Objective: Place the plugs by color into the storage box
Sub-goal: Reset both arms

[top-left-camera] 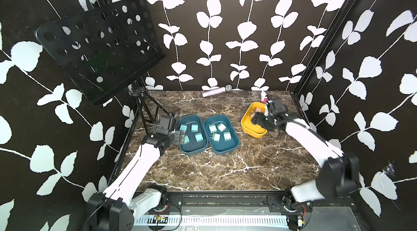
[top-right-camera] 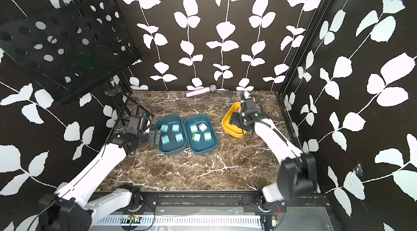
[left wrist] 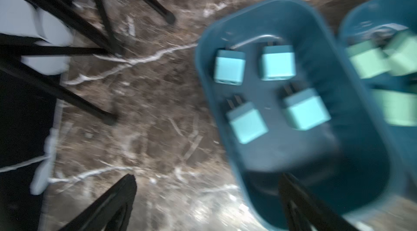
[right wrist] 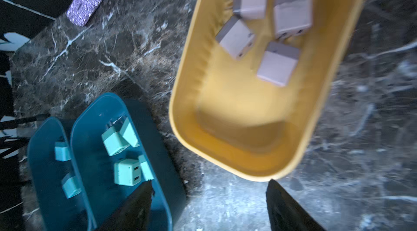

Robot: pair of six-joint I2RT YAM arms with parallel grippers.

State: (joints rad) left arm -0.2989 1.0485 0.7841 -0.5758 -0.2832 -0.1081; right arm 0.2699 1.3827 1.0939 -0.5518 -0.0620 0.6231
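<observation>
On marble tabletop (top-left-camera: 225, 169), sorting apparently done: 4 blue plugs (top-left-camera: 194, 127) in teal tray (top-left-camera: 189, 118) left of centre, 4 mint plugs (top-left-camera: 216, 137) in neighbouring teal tray (right wrist: 90, 162), 4 beige plugs (right wrist: 277, 65) in yellow tray (right wrist: 237, 117) at right; left gripper (top-left-camera: 181, 137) spread wide, right gripper (right wrist: 209, 182) parted, both empty; next, presumably, lifting clear without nudging trays.

- No text, label, brand, number or sign legible anywhere.
- Beige plugs (right wrist: 277, 65) in the yellow storage box (right wrist: 225, 117), just ahead of the right gripper (right wrist: 208, 184): plain faces, blurred, nothing readable.
- Light blue plugs (left wrist: 277, 63), ahead of the left gripper (left wrist: 207, 176) and off to one side: blurred, nothing readable.
</observation>
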